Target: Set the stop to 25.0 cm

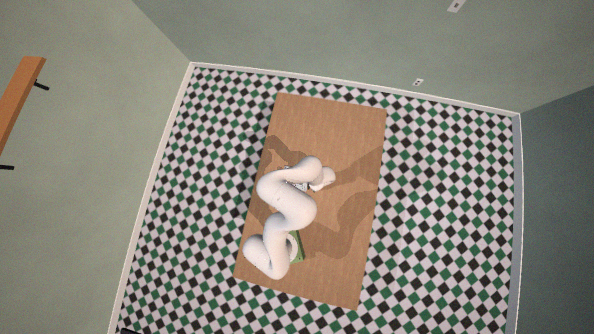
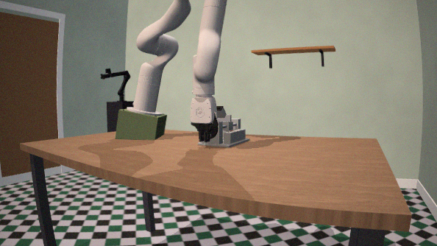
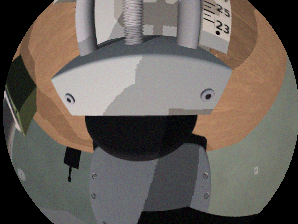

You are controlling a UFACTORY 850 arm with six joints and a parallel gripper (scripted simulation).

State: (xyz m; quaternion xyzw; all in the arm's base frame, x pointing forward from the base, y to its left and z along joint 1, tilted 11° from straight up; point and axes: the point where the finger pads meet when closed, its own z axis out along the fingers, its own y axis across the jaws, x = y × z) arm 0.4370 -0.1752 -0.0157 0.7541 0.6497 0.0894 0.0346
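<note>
The grey stop fixture (image 2: 227, 129) stands on the wooden table (image 2: 235, 163). In the wrist view I see its threaded screw (image 3: 135, 10), its two guide rods, its grey end plate (image 3: 140, 86) and a white scale (image 3: 216, 12) with the numbers 25 and 23 at the right. The black handwheel (image 3: 143, 137) sits at the near end of the screw, close to the camera. My gripper (image 2: 206, 132) reaches down to the fixture's left end and is shut on the handwheel. The fingertips are hidden against the dark wheel. In the overhead view my arm covers most of the fixture (image 1: 300, 187).
My arm stands on a green block (image 2: 140, 124) at the table's back left. A wooden shelf (image 2: 293, 50) hangs on the far wall. A black stand (image 2: 118, 97) is behind the table at the left. The floor is checkered.
</note>
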